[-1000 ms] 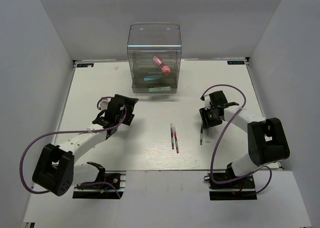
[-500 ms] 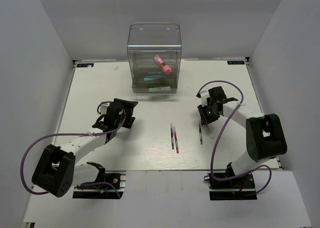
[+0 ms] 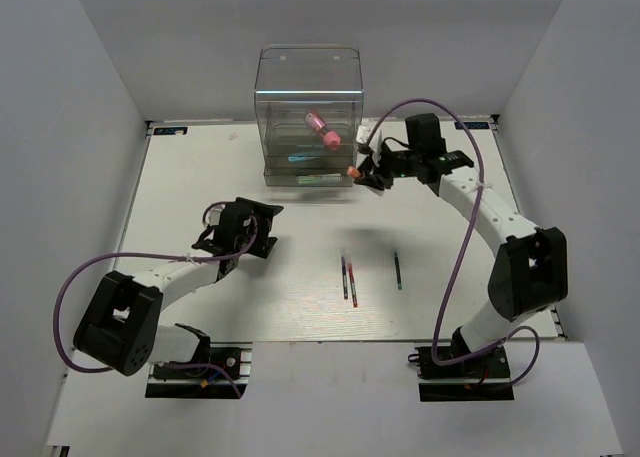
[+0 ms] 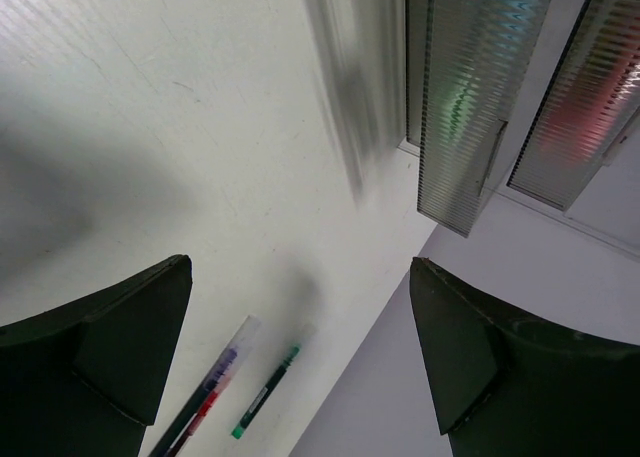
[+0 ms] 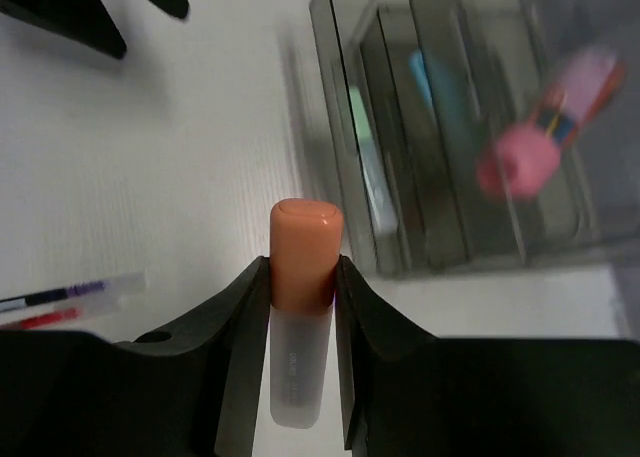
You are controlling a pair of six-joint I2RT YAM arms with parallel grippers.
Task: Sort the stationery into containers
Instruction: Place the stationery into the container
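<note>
While aloft, orange-capped marker (image 5: 305,249) inside right end effector (image 5: 301,277)

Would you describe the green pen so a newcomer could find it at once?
From the clear organiser at the far edge of the table, come forward to three thin pens. The green pen lies alone on the right; the purple pen and red pen lie paired to its left.
</note>
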